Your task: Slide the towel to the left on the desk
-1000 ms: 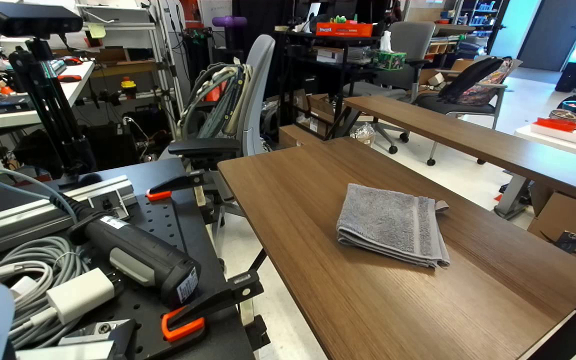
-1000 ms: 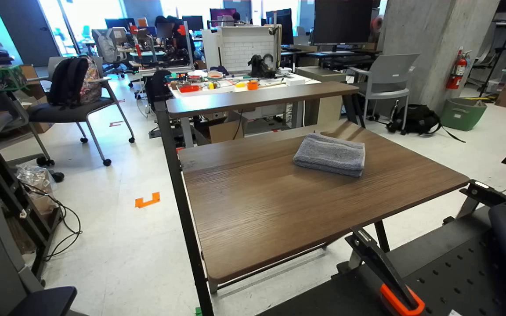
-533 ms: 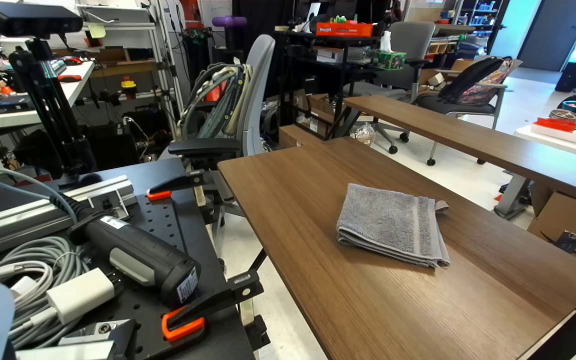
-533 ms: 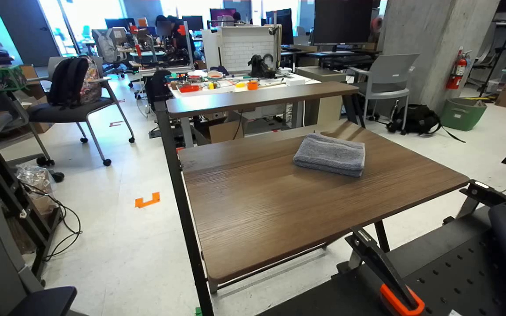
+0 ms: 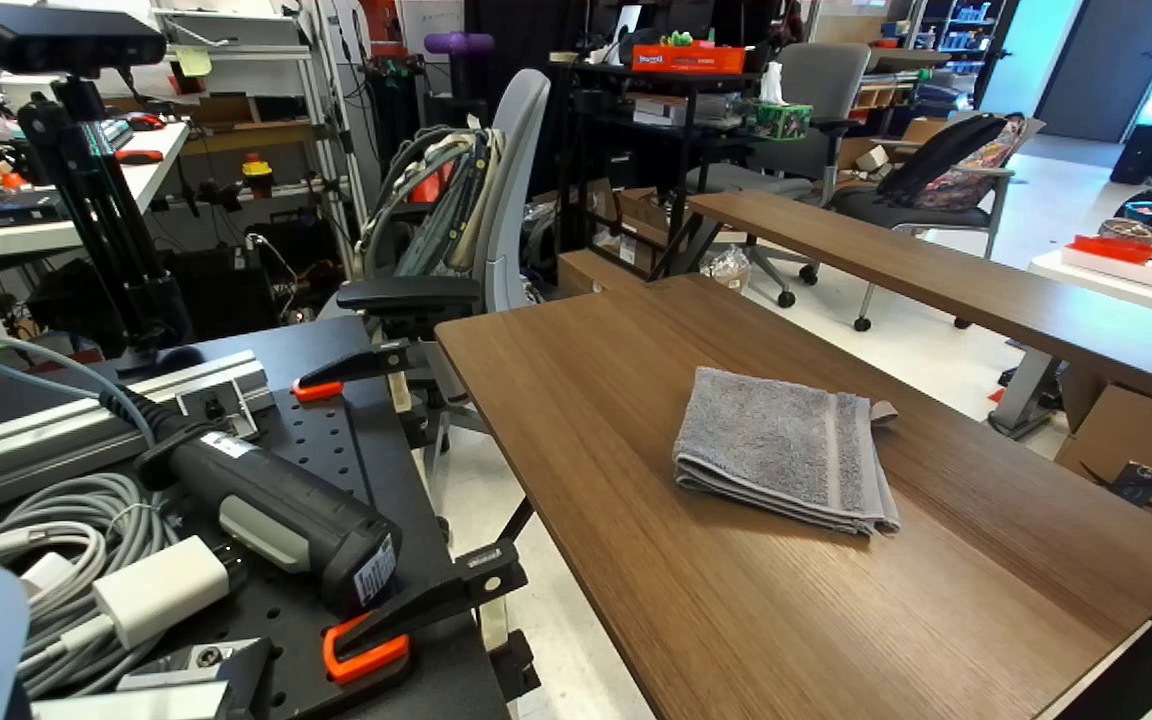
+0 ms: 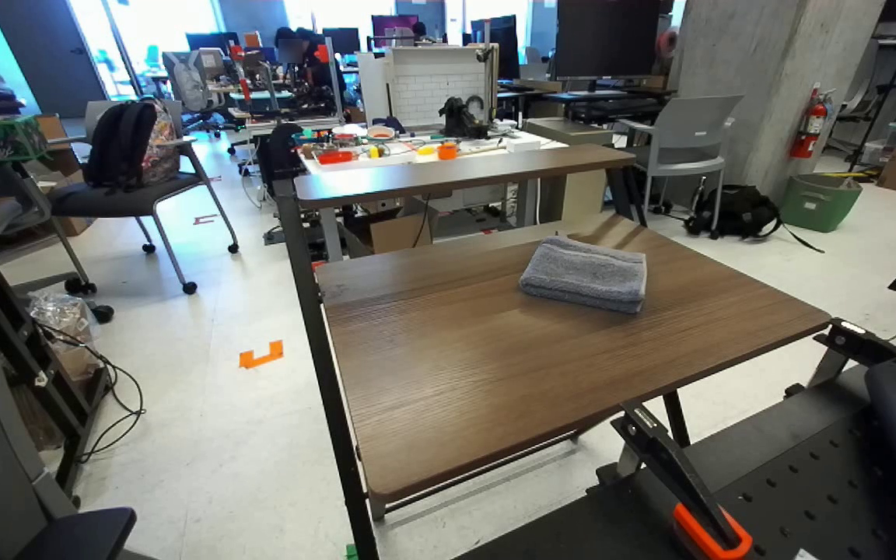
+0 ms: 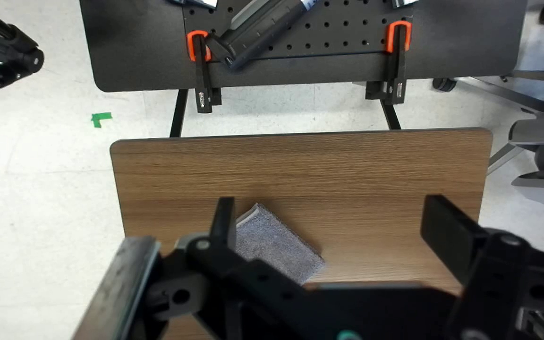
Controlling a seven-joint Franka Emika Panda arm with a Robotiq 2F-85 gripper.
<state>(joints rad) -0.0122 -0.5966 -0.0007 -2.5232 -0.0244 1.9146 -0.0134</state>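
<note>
The gripper (image 7: 331, 210) is spread wide in the wrist view, holding nothing; then, apart from it, the towel (image 7: 276, 245) lies folded at eight o'clock from the gap, on the desk (image 7: 347, 165). Nothing grips or pushes it, so I judge the whole leftward slide remains, though a finished one isn't ruled out

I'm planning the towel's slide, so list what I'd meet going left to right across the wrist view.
Black jointed pole, green floor tape, first orange-tipped clamp, grey towel, second orange-tipped clamp, grey chair.
</note>
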